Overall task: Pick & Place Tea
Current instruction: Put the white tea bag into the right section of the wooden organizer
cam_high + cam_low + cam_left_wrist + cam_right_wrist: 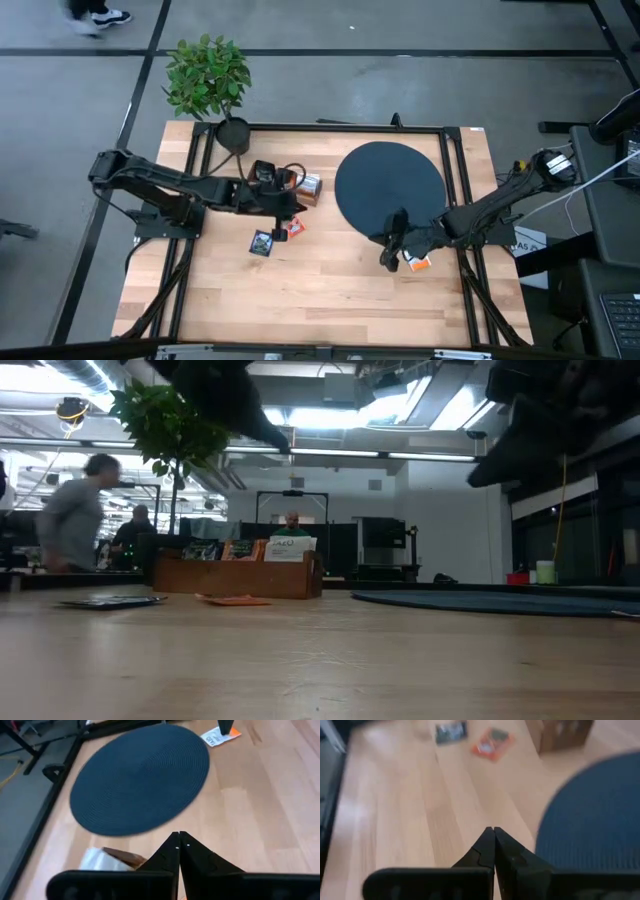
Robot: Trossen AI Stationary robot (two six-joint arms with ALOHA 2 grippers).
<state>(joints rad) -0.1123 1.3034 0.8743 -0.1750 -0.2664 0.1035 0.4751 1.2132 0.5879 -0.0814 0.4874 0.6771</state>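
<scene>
Three tea sachets lie flat on the wooden table. A dark-green one (262, 242) (451, 732) and a red-orange one (295, 227) (492, 742) are near the wooden tray (308, 187) (240, 575). A white-orange one (418, 262) (220, 736) sits by the near right edge of the black disc (390, 188). My left gripper (179, 837) is shut and hovers beside the tray, above the red-orange sachet. My right gripper (493, 830) (390, 258) is shut, just left of the white-orange sachet, at the disc's near edge. Both grippers stand high in the low view.
A potted plant (208, 80) stands at the table's far left corner. The black frame rails (455, 170) run along the table's sides. People show in the room behind the table (70, 520). Bare wood lies toward the near edge (320, 300).
</scene>
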